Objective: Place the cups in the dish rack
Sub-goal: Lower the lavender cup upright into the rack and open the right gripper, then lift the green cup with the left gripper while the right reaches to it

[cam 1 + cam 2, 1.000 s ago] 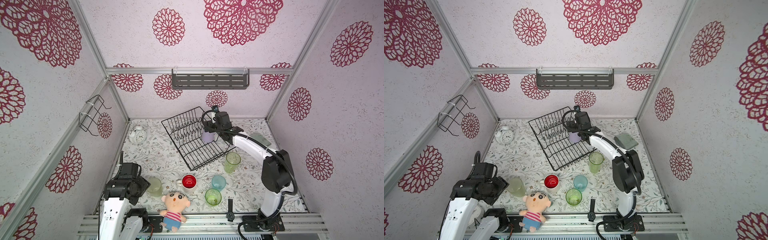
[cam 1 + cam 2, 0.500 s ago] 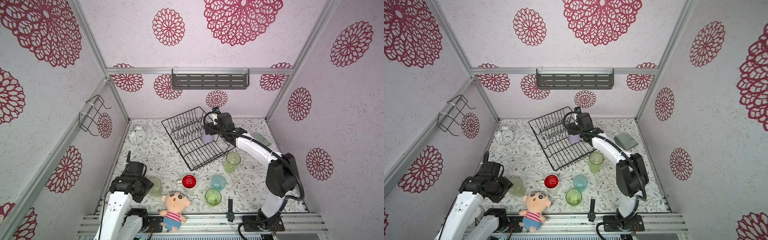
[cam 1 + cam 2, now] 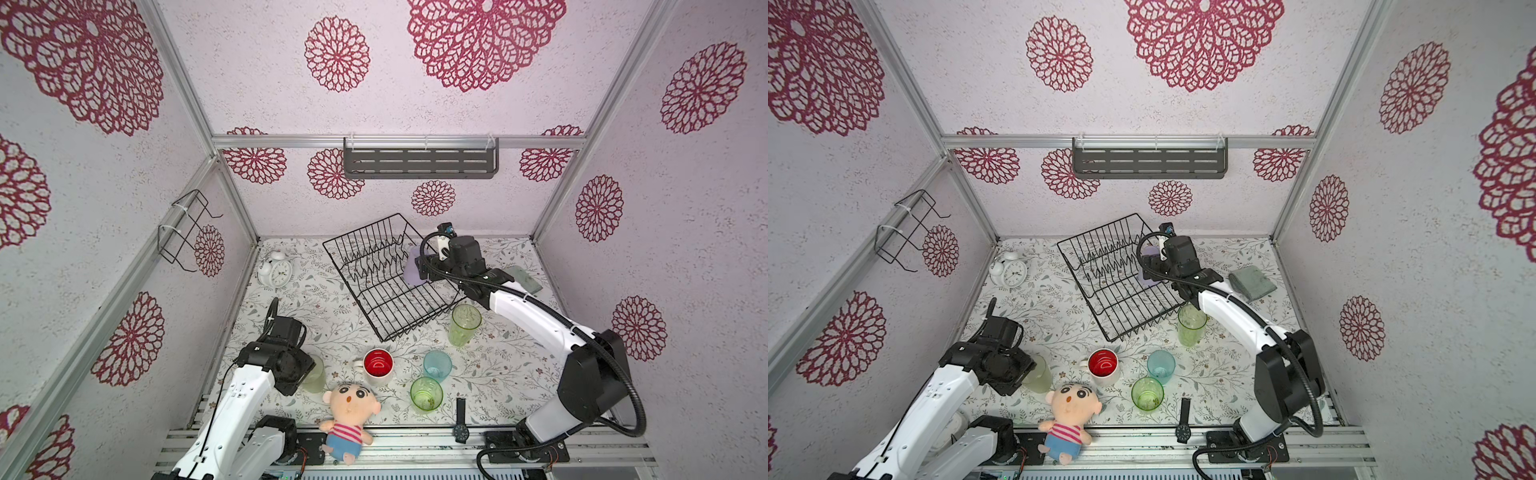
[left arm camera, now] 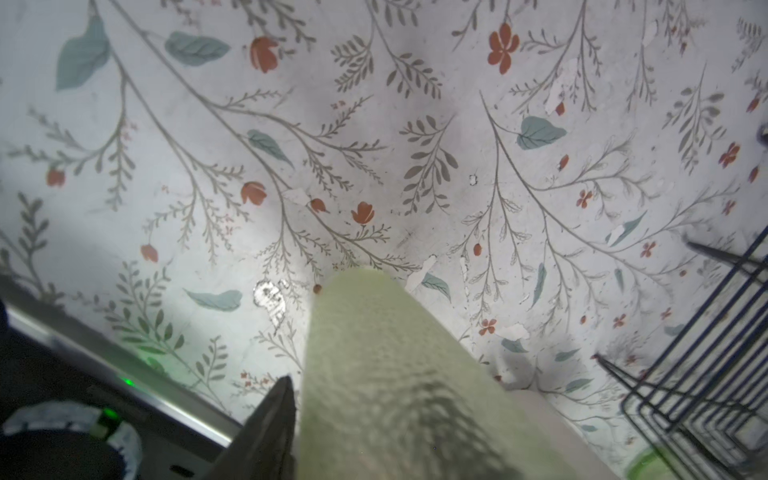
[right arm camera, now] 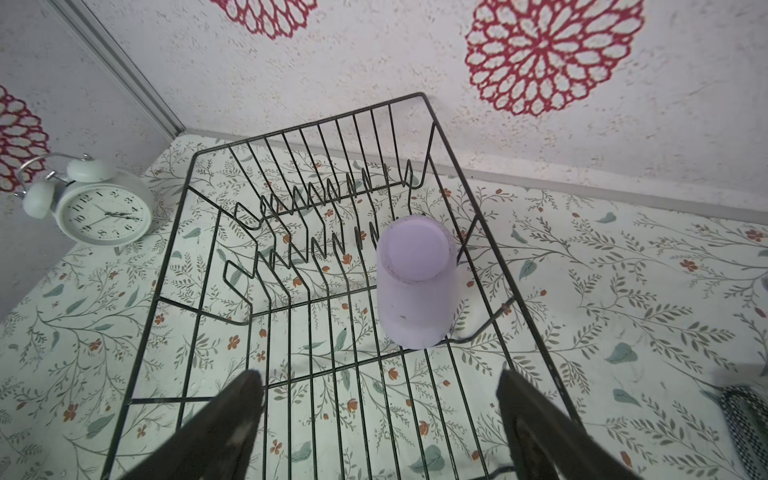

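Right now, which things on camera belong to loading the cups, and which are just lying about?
Job: dish rack, lilac tumbler already in it, frosted beige tumbler, white mug, teal tumbler, green tumbler beside the rack, green tumbler near the front edge.
Lying about: alarm clock, plush doll, wristwatch, grey cloth, slotted shelf, wire wall holder.

In a top view the left arm (image 3: 243,392) bends low at lower left, the left gripper (image 3: 296,368) pointing down with one finger (image 4: 272,419) visible. The right arm (image 3: 536,320) stretches up toward centre, the right gripper (image 5: 378,378) with jaws wide apart.
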Robot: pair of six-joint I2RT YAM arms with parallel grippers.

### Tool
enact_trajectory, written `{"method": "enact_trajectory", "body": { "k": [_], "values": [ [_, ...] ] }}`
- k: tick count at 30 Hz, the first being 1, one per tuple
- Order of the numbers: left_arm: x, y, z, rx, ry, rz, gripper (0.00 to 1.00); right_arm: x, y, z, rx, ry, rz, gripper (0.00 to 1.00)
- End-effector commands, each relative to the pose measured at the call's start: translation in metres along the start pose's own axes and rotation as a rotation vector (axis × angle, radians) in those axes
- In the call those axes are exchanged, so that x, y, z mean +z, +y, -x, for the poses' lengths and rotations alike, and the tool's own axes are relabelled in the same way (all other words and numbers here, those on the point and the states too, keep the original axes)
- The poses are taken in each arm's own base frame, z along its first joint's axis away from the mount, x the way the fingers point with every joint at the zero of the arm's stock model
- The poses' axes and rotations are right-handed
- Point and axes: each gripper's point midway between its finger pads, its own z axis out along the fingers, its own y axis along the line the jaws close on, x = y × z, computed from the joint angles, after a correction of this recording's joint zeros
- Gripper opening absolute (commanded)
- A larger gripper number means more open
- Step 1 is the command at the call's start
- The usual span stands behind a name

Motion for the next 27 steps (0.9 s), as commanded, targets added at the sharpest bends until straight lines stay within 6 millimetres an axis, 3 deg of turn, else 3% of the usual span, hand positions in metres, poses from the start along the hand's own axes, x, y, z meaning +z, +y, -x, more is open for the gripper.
{"method": "enact_trajectory", "body": {
  "k": [1, 2, 5, 10, 20, 27],
  "values": [
    [0.007, -0.011, 0.005, 0.002, -0.031, -0.03, 0.27, -0.02, -0.002, 0.02, 0.052, -0.087, -0.009, 0.91],
    [0.007, -0.012, 0.006, 0.019, -0.034, -0.031, 0.18, -0.023, -0.003, 0.02, 0.059, -0.088, -0.008, 0.92],
    [0.0, -0.015, 0.012, 0.075, -0.061, -0.027, 0.06, -0.031, -0.001, 0.018, 0.079, -0.086, 0.006, 0.91],
    [-0.021, -0.034, 0.028, 0.149, -0.13, -0.071, 0.01, -0.049, 0.004, 0.021, 0.113, -0.094, 0.045, 0.91],
    [-0.107, -0.133, 0.039, 0.376, -0.226, -0.497, 0.0, -0.081, 0.011, 0.014, 0.179, -0.1, 0.119, 0.92],
    [-0.162, -0.198, 0.034, 0.486, -0.239, -0.807, 0.0, -0.113, 0.035, 0.035, 0.213, -0.211, 0.29, 0.94]
  ]
}}
